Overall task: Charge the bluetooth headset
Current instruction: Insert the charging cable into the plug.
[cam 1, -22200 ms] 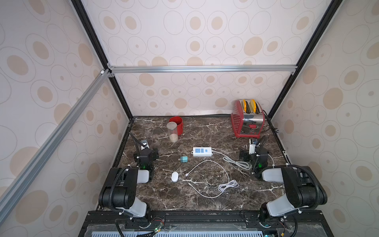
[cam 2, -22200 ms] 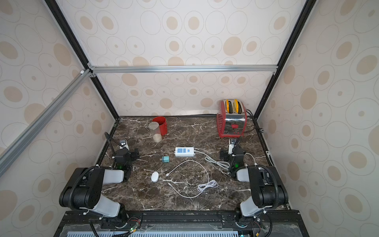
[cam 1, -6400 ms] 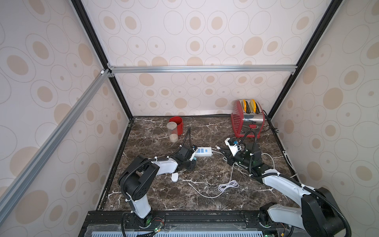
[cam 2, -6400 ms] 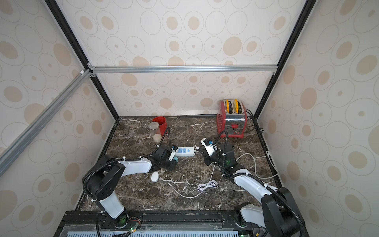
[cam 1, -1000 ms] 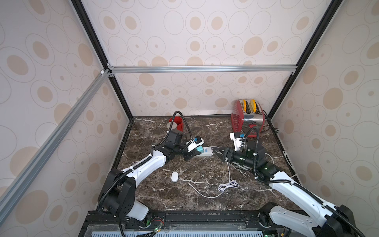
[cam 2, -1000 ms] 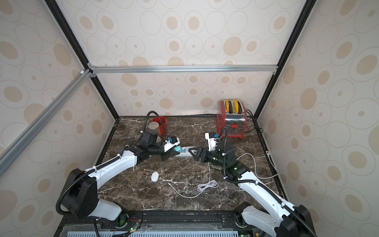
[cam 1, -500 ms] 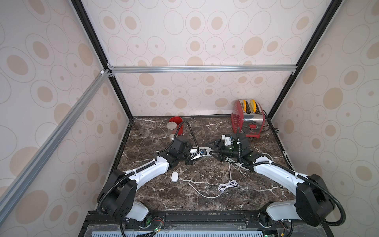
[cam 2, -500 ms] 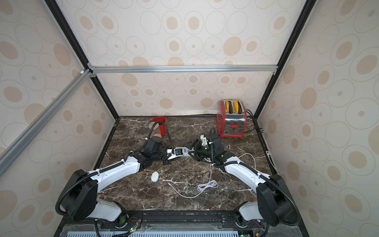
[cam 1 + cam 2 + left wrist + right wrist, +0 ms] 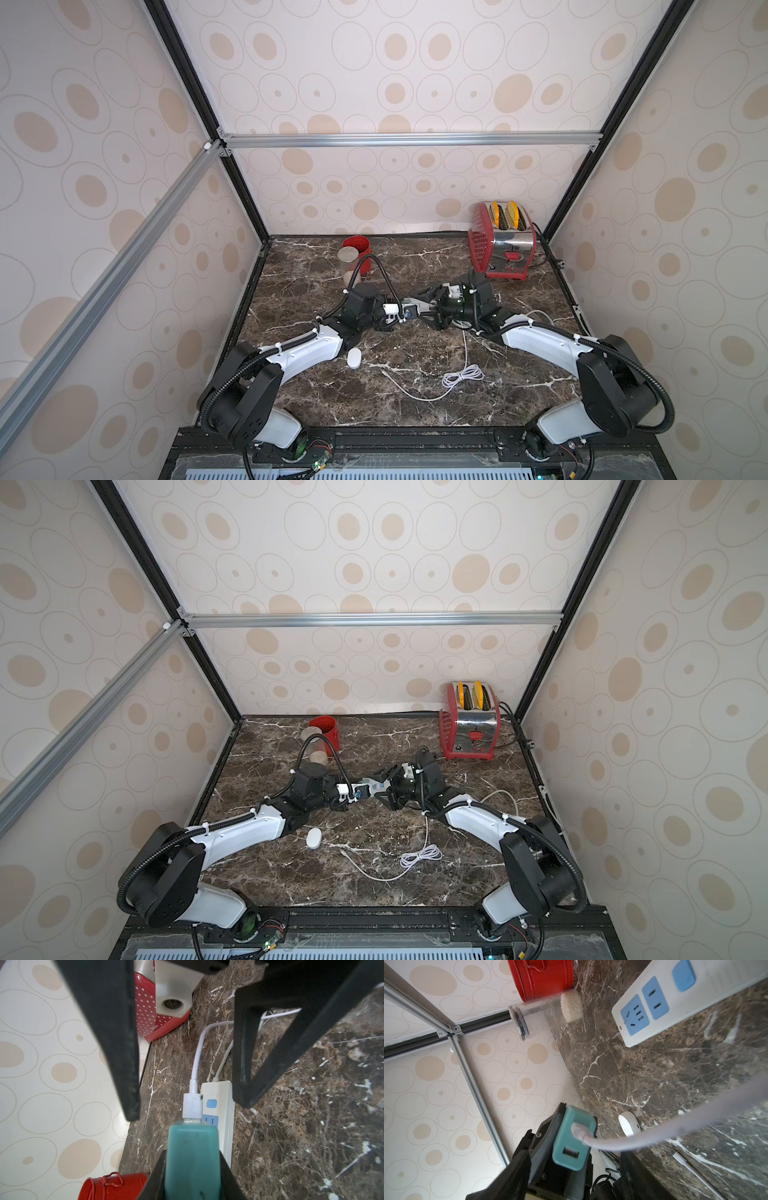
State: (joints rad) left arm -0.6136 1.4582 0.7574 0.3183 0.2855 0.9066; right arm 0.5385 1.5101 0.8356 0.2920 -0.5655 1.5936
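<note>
Surface: dark marble counter point(image 9: 519, 399) veined in white, boxed in by spotted wallpaper and metal rails
Headset spot: the bluetooth headset point(image 9: 354, 358), a small white oval case, lies flat on the counter just beside the left arm's white forearm, nearer the front edge than either pincer and touched by neither
Left side: the left pincer point(image 9: 358, 792) is closed on the teal charger plug point(image 9: 193, 1147), clamping its two sides and holding it above the counter
Cable: the white cable point(image 9: 461, 376) has its USB connector point(image 9: 192, 1105) seated in the charger plug's face; a small coil of it lies on the counter, and its loose far end rests near the headset
Right side: the right pincer point(image 9: 423, 312) faces the left one with its fingers spread, one on each side of the USB connector and apart from it
Strip: the power strip point(image 9: 679, 1005), white with blue sockets, lies flat on the counter, apart from the charger plug
Back row: red toaster point(image 9: 500, 245) in the far right corner; red tin point(image 9: 544, 978) and clear jar point(image 9: 546, 1014) side by side toward the far left
</note>
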